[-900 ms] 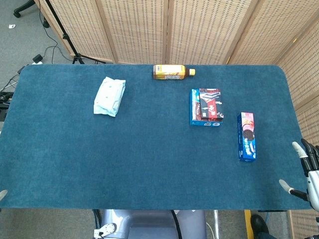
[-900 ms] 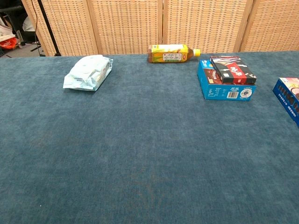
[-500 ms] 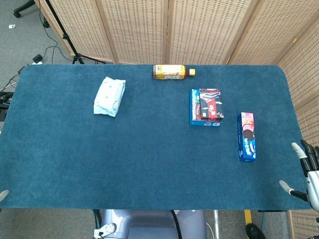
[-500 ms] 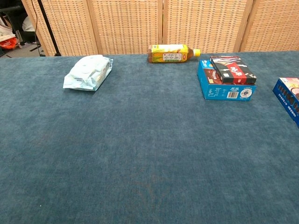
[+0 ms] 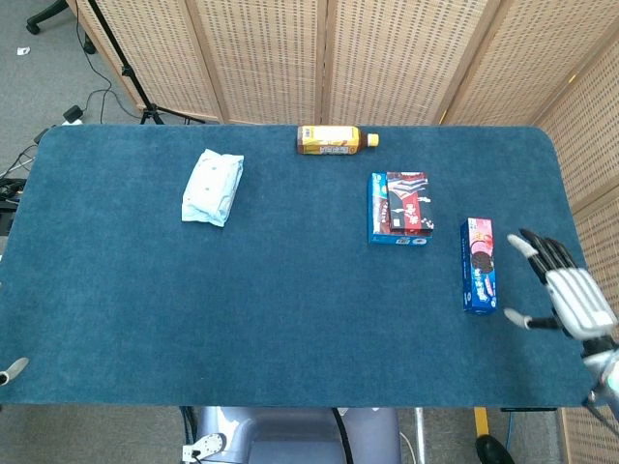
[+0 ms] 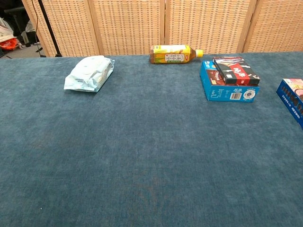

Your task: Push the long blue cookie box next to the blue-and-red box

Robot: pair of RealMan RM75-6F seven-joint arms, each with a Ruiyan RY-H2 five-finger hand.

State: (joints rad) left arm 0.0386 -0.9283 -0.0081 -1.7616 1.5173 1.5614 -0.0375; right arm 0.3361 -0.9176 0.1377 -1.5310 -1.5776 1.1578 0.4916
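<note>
The long blue cookie box (image 5: 478,264) lies lengthwise on the blue table cloth at the right; the chest view shows only part of it (image 6: 292,97) at the right edge. The blue-and-red box (image 5: 398,208) (image 6: 230,79) lies to its upper left, a gap apart. My right hand (image 5: 561,287) hovers just right of the cookie box, fingers spread, holding nothing and not touching it. Of my left hand only a fingertip (image 5: 12,370) shows at the left edge of the head view.
A yellow drink bottle (image 5: 335,140) (image 6: 174,54) lies on its side at the table's far edge. A white wipes pack (image 5: 213,187) (image 6: 90,73) lies at the far left. Wicker screens stand behind the table.
My right hand has moved forward and left from the table's right front corner to just beside the cookie box. The boxes have not moved.
</note>
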